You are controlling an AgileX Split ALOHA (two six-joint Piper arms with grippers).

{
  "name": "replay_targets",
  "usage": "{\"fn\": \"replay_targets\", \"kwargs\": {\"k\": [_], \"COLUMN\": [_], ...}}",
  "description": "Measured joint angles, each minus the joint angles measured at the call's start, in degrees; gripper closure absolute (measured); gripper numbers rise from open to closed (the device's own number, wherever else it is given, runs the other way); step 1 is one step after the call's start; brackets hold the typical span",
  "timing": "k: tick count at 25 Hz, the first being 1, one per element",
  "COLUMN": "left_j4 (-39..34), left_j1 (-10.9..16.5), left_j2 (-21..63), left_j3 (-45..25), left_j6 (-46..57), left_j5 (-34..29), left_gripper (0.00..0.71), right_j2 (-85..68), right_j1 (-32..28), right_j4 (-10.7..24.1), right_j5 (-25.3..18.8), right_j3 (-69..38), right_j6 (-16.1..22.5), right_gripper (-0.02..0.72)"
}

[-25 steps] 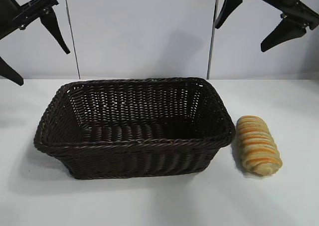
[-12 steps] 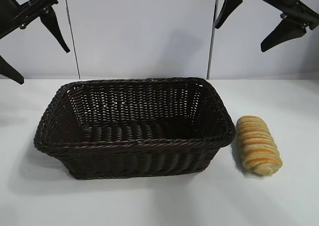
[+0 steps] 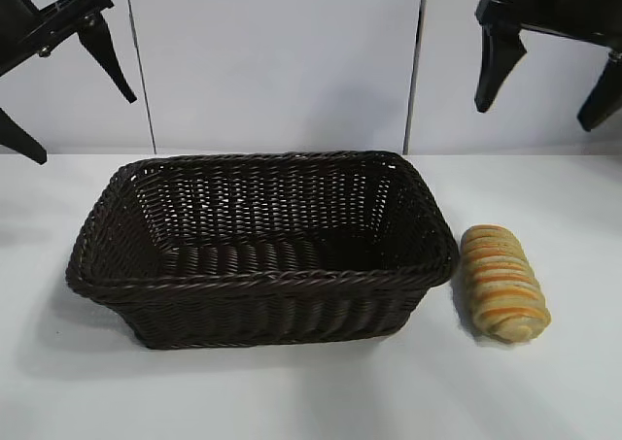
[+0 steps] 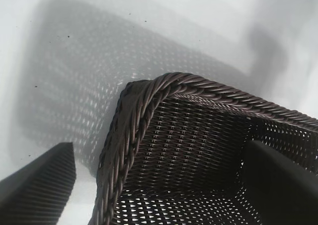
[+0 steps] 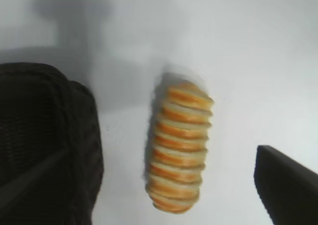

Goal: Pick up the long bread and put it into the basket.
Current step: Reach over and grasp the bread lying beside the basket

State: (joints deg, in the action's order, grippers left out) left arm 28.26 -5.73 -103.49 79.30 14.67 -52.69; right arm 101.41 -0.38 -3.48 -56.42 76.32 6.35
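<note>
The right gripper (image 3: 549,81) is held high above the table (image 3: 311,391), jaws spread wide and empty, roughly over the long bread (image 3: 502,283) but well clear of it. Nearest the outside camera, only bare table is seen. Just behind, the bread is laid flat, lengthwise front to back, just beside the right end of the basket (image 3: 260,281); whether the two touch cannot be told. In the right wrist view the bread (image 5: 180,154) is framed between the two dark fingers (image 5: 288,187), and the basket (image 5: 47,140) is seen close at one side. The basket itself is found at the table's middle, nothing visible in it. Farther back and at the far left, the left gripper (image 3: 68,90) is parked high over the basket's left rear corner, jaws likewise wide, nothing held; in its wrist view only that basket corner (image 4: 164,115) is shown.

The pick is judged not yet begun. Several risks are foreseen. Because so little room is left between bread and wicker, the inner finger could be snagged on the braided rim during a descent, and the basket shoved aside. If the jaws are closed off-centre, the rounded loaf could be rolled or squeezed out. A grip taken too high on the ridged crust could slip during the carry over the rim.
</note>
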Motion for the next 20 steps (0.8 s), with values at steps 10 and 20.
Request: {"fn": "replay_targets", "kwargs": {"k": [10, 20], "left_j4": [0.0, 0.0], "left_j1": [0.0, 0.0], "left_j2": [0.0, 0.0], "left_j3": [0.0, 0.0], "left_j6": [0.0, 0.0], "left_j5": [0.0, 0.0], "left_gripper": [0.049, 0.049], "right_j2": [0.0, 0.0], "right_j1": [-0.4, -0.4], "right_j4": [-14.3, -19.9], "right_j5": [17.1, 28.6], "right_j3": [-15.2, -21.8], "right_j6": [-3.7, -5.6], "right_gripper": [0.008, 0.052]}}
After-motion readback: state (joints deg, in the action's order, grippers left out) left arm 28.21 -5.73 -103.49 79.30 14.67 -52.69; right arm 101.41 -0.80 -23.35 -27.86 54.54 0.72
